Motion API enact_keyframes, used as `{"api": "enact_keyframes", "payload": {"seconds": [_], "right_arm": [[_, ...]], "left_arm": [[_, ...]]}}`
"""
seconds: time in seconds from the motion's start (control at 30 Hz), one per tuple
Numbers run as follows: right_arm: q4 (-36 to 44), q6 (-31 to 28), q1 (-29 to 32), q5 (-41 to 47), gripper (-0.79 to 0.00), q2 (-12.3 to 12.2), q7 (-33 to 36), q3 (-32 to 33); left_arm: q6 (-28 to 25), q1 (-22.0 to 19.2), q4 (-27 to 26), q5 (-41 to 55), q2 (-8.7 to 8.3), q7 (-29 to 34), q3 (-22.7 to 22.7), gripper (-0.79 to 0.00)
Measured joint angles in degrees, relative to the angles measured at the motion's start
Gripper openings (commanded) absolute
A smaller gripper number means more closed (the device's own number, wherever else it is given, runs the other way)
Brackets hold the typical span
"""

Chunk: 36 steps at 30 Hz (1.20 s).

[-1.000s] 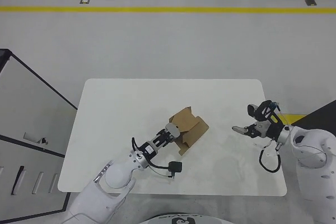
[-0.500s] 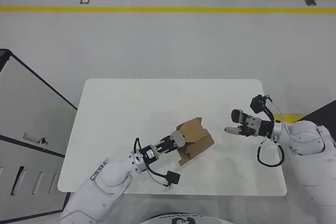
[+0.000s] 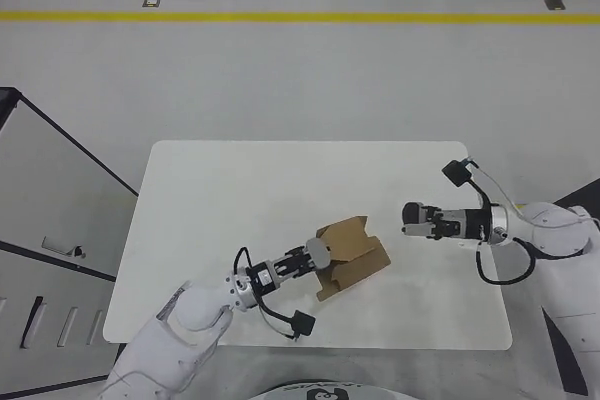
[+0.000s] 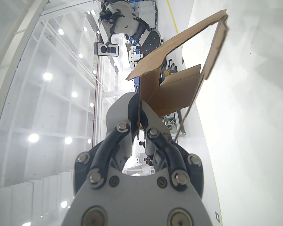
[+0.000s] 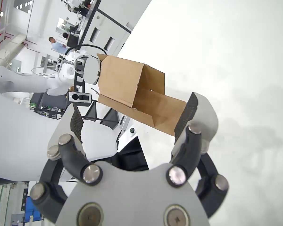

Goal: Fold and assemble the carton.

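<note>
A brown cardboard carton (image 3: 351, 256) is half unfolded, an open sleeve with loose flaps, over the middle of the white table (image 3: 230, 190). My left gripper (image 3: 318, 255) is shut on the carton's near-left wall, with a finger on each side of the cardboard (image 4: 139, 116). In the right wrist view the carton (image 5: 132, 92) faces me with its open end. My right gripper (image 3: 406, 219) is open, level with the carton and a short gap to its right, not touching it. Its two fingers (image 5: 191, 111) stand wide apart with nothing between them.
A grey cabinet (image 3: 30, 230) stands off the table's left side. A yellow line (image 3: 300, 16) runs across the floor at the back. The table's far half and its left part are bare. People stand in the room far behind.
My left gripper has carried the carton a little to the right and toward the front. My right arm has swung in from the table's right edge toward the carton.
</note>
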<state>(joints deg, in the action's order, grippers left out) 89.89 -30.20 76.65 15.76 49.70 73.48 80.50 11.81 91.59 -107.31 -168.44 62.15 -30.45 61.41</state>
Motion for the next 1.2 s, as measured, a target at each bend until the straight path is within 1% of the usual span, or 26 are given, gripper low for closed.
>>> {"api": "enact_keyframes", "payload": {"seconds": [0.03, 0.17, 0.27, 0.37, 0.57, 0.7, 0.93, 0.97, 1.03, 1.07, 1.13, 1.17, 1.2], "right_arm": [[-0.62, 1.22, -0.13, 2.31, 0.000, 0.09, 1.24, -0.93], [-4.56, 7.39, -3.65, 16.27, 0.000, 0.31, 8.00, -4.44], [-6.88, 10.11, -5.80, 22.03, 0.000, 0.45, 10.72, -6.23], [-8.51, 11.83, -7.28, 25.28, 0.000, 0.62, 12.44, -7.62], [-10.06, 13.15, -8.88, 26.66, 0.000, 0.86, 13.77, -9.70], [-10.54, 13.06, -9.14, 26.40, 0.000, 0.94, 13.68, -10.80], [-11.73, 12.19, -9.74, 26.21, 0.000, 1.16, 12.81, -12.84], [-11.88, 12.17, -9.88, 26.34, -0.009, 1.22, 12.79, -13.24], [-12.15, 12.17, -10.06, 26.54, -0.074, 1.30, 12.79, -13.82], [-12.32, 12.18, -10.17, 26.70, -0.086, 1.35, 12.80, -14.17], [-12.49, 12.23, -10.30, 26.90, -0.148, 1.41, 12.85, -14.64], [-12.54, 12.27, -10.37, 26.99, -0.163, 1.45, 12.89, -14.91], [-12.56, 12.28, -10.41, 27.04, -0.219, 1.47, 12.90, -15.10]], "left_arm": [[-0.04, -0.18, 0.13, 0.49, 0.01, -0.35, -0.12, -0.785], [1.08, -1.14, 1.03, 5.10, 0.08, -3.98, -0.71, -0.785], [1.80, -1.91, 2.05, 7.77, 0.07, -6.27, -0.77, -0.785], [2.26, -2.41, 2.68, 9.53, 0.11, -7.45, -1.11, -0.785], [2.78, -2.94, 3.29, 10.42, 0.12, -7.19, -1.17, -0.785], [3.32, -2.92, 3.32, 10.88, 0.11, -6.90, -1.14, -0.785], [4.19, -3.42, 3.63, 12.72, 0.14, -8.40, -1.69, -0.785], [4.11, -3.55, 3.70, 12.32, 0.14, -8.28, -1.76, -0.785], [3.97, -3.64, 3.70, 11.75, 0.14, -7.87, -1.92, -0.785], [3.96, -3.66, 3.70, 11.63, 0.15, -7.59, -1.99, -0.785], [4.06, -3.66, 3.68, 11.29, 0.16, -6.99, -2.00, -0.785], [4.28, -3.61, 3.66, 11.24, 0.16, -6.64, -1.99, -0.785], [4.53, -3.57, 3.64, 11.27, 0.17, -6.44, -1.97, -0.785]]}}
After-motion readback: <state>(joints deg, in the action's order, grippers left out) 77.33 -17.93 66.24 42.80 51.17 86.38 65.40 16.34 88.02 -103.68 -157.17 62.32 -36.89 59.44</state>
